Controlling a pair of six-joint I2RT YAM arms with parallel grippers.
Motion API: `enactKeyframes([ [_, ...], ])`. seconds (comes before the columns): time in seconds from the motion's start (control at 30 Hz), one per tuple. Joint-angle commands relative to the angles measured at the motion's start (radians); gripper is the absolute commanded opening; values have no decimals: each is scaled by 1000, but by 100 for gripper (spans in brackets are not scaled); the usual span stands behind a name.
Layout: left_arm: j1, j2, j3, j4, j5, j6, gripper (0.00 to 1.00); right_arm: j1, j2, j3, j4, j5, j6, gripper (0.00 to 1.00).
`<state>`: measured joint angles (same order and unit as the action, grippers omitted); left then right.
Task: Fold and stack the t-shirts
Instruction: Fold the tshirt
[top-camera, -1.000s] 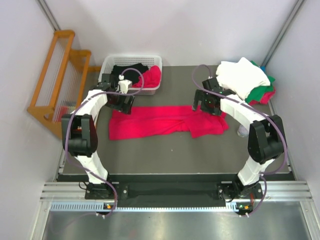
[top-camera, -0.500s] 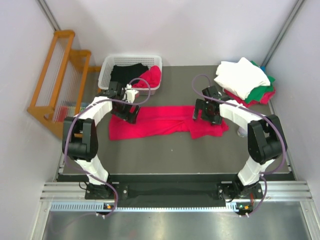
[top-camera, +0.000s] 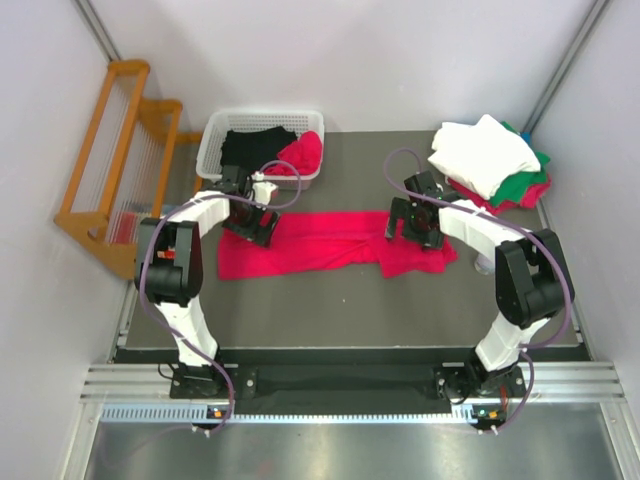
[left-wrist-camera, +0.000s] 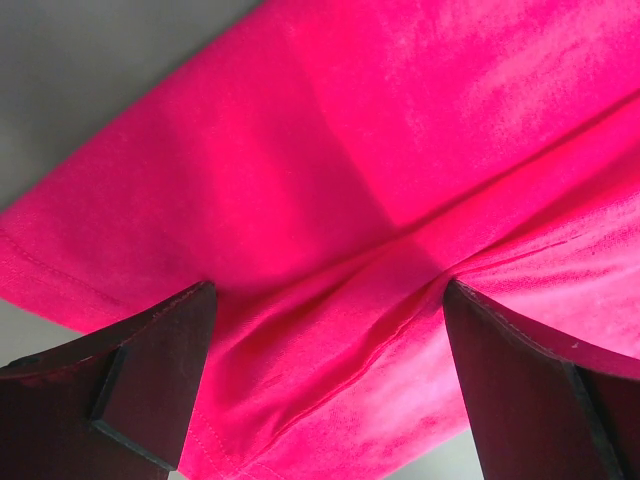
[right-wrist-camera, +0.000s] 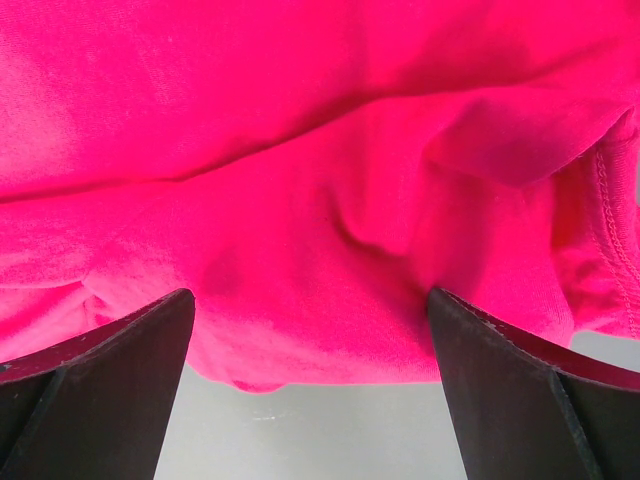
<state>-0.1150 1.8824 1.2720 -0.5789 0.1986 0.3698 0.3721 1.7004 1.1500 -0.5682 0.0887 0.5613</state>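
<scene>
Both arms have dropped onto the crimson t-shirt (top-camera: 330, 243) since a second ago: the left gripper (top-camera: 252, 222) has slid away from the white lattice basket (top-camera: 262, 141) to that shirt's upper-left corner, and the right gripper (top-camera: 417, 221) has come down a touch onto its right end. Over the last half second only the left arm's elbow has shifted; the right looks unchanged.

From above, the crimson t-shirt lies spread in a long band across the dark table (top-camera: 330, 300), its right end bunched into a thicker lump. Behind its left end sits the basket, with a black tee (top-camera: 255, 145) and a second red tee (top-camera: 302, 152) inside. Behind its right end, at the table's far corner, is the stack of folded tees (top-camera: 490, 160), white on top, green and red edges showing beneath. A small clear cup (top-camera: 485, 263) stands just off the shirt's right end.

The overhead view hides the jaws; the wrist cameras give them. On the left wrist view the two dark fingers (left-wrist-camera: 130, 390) stand wide apart, a seam and a fold of crimson cloth running between them, with the hem and grey table at the edge. On the right wrist view the fingers (right-wrist-camera: 110, 385) are equally spread over rumpled cloth, a stitched hem at the far right. Both jaws gape fully, and neither has pinched any fabric.
</scene>
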Motion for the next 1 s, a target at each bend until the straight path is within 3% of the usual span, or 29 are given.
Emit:
enactKeyframes([
  [0.0, 32, 3, 23, 66, -27, 29, 99, -2, -5, 22, 21, 3, 9, 100],
  [0.53, 52, -101, -154, 22, -33, 84, 99, -35, 76, 93, 10, -17, -11, 100],
  [0.97, 43, -184, -190, -84, -2, 84, 99, -58, 143, 163, -1, -23, -35, 100],
])
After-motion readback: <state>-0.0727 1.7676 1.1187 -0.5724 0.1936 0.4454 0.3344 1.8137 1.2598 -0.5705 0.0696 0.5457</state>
